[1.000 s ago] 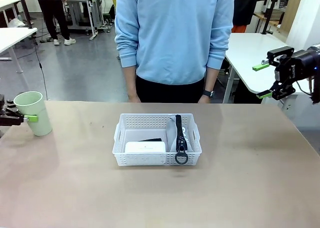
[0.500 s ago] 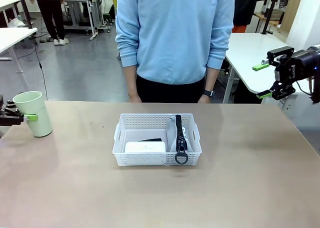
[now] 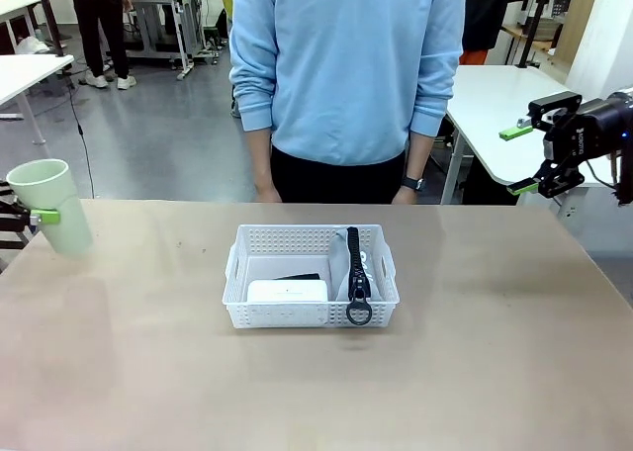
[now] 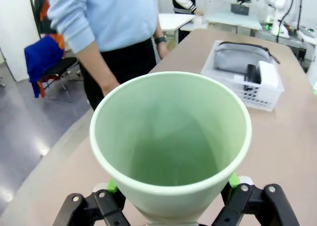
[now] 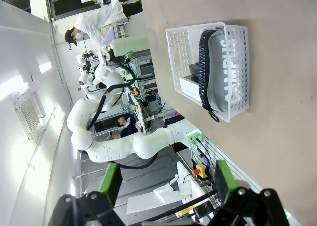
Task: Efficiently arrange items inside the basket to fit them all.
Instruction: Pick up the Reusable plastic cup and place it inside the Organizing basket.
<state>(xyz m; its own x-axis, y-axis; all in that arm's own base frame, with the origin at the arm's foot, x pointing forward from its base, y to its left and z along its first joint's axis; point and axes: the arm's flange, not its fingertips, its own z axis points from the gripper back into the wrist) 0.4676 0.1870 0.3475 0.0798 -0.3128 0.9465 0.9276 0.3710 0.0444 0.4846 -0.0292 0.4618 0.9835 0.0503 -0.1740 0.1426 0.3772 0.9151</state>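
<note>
Left hand (image 4: 171, 206): gripping pale green cup (image 3: 51, 206), tilted, above tabletop (image 3: 316, 382) edge. Right hand (image 3: 527, 159): wide, empty. Basket (image 3: 312, 276): pouch (image 5: 229, 72), white box (image 3: 287, 291).

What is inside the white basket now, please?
Inside the white basket lie a white box, a grey pouch with a black strap, and a small black item behind the box. The basket floor under them is covered.

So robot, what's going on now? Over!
Left fingers around the green cup, tilted at the table's left edge. Right fingers open, empty. Basket holds pouch and white box. Nothing in the way.
</note>
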